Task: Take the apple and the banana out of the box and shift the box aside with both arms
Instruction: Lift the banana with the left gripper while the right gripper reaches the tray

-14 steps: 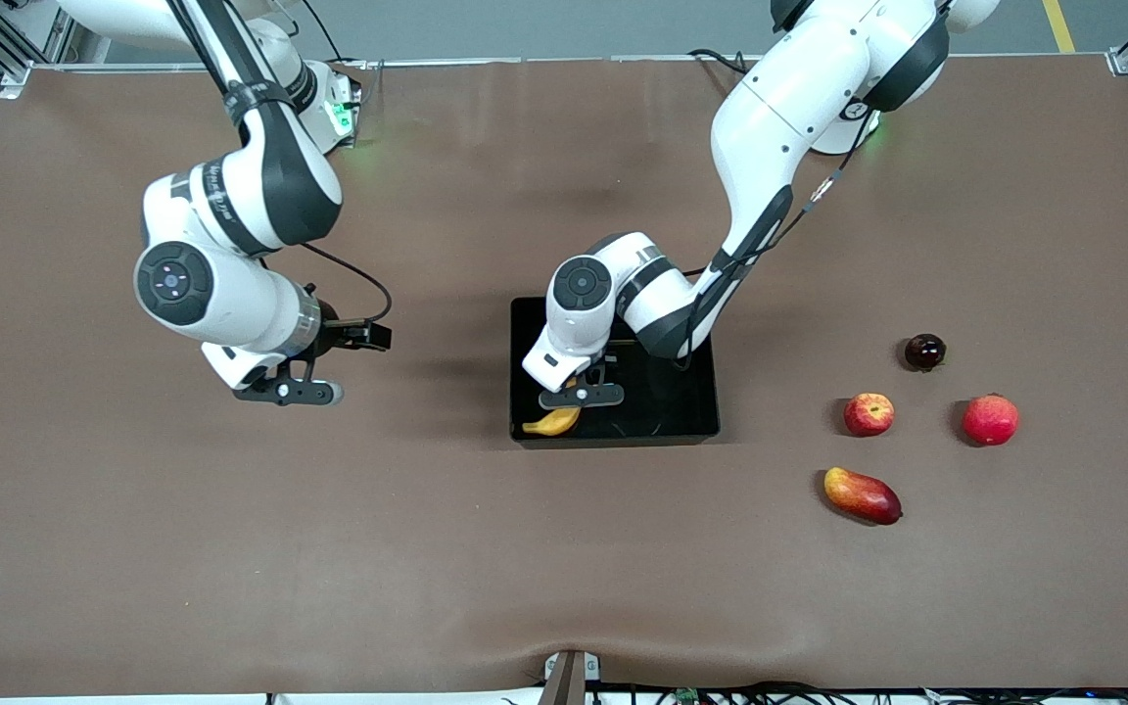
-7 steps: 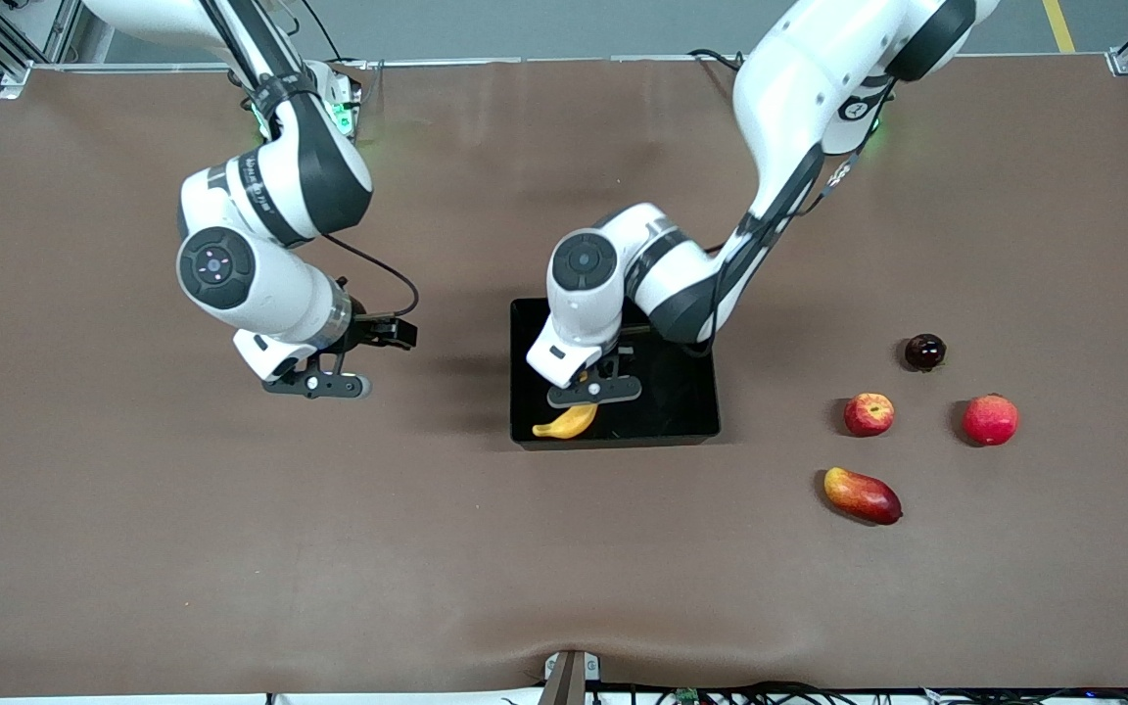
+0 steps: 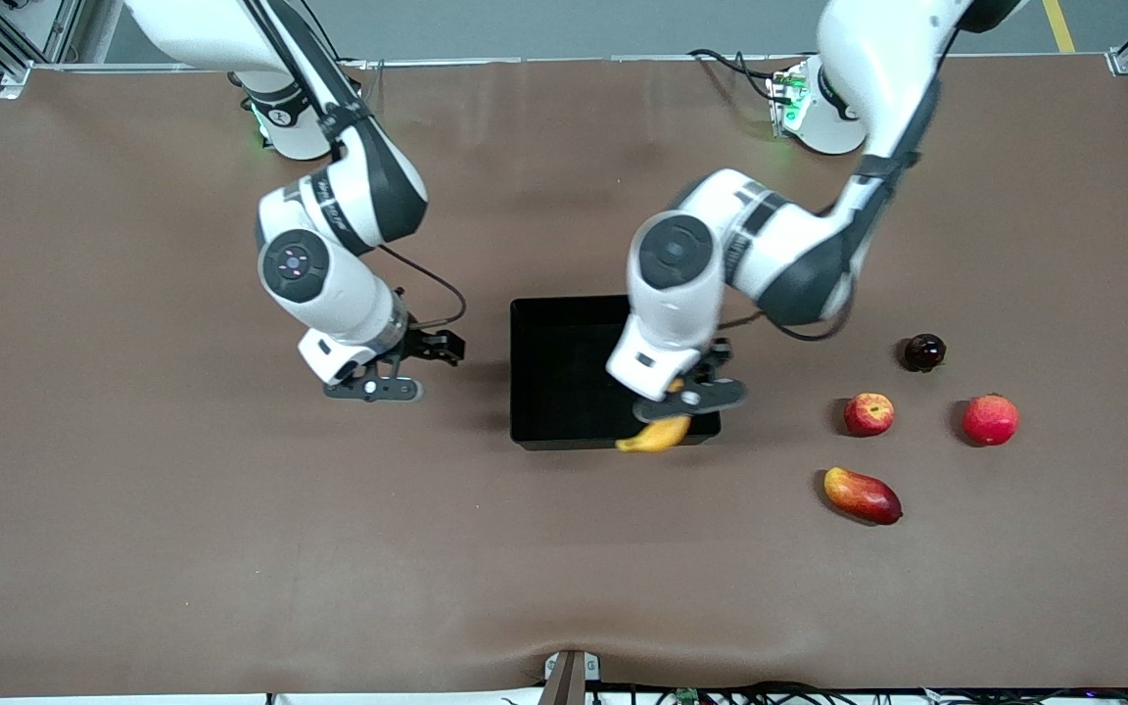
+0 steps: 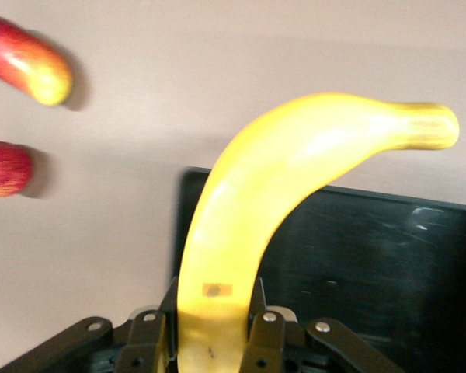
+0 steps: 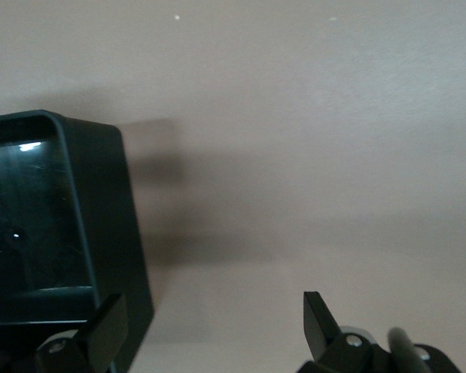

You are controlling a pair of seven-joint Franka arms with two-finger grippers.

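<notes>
A high front camera looks down across the brown table (image 3: 231, 548) toward both robot bases, taking in the whole tabletop. The left wrist camera sits close above its own gripper, looking past a banana (image 4: 272, 202) onto a corner of the black box (image 4: 388, 256). The right wrist camera, also close, looks down at another corner of that box (image 5: 54, 225), which all three views share.

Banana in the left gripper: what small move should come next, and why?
Probably carry the banana on past the box wall toward the apple, then lower it. The left gripper is shut on it over the box's corner; the right gripper hangs open beside the box.
</notes>
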